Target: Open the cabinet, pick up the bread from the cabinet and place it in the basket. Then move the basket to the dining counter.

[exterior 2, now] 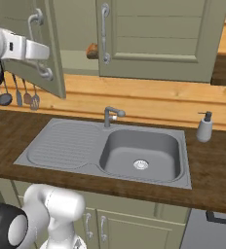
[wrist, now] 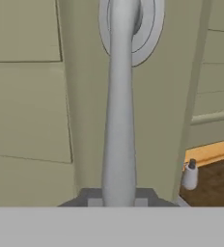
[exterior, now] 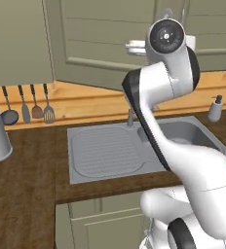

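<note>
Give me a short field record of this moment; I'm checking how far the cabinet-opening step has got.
cabinet door: left door swung partly open, right door closed
handle: grey bar, running up between the finger tips in the hand view
gripper: shut on the handle of the open door
bread: brown lump on the shelf inside, seen through the gap
sink: below, basin bare
soap dispenser: upright on the worktop right of the sink

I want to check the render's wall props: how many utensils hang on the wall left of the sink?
4, in one row on the wood backsplash: ladle, a flat tool, spoon, slotted spatula, rightmost.
</note>
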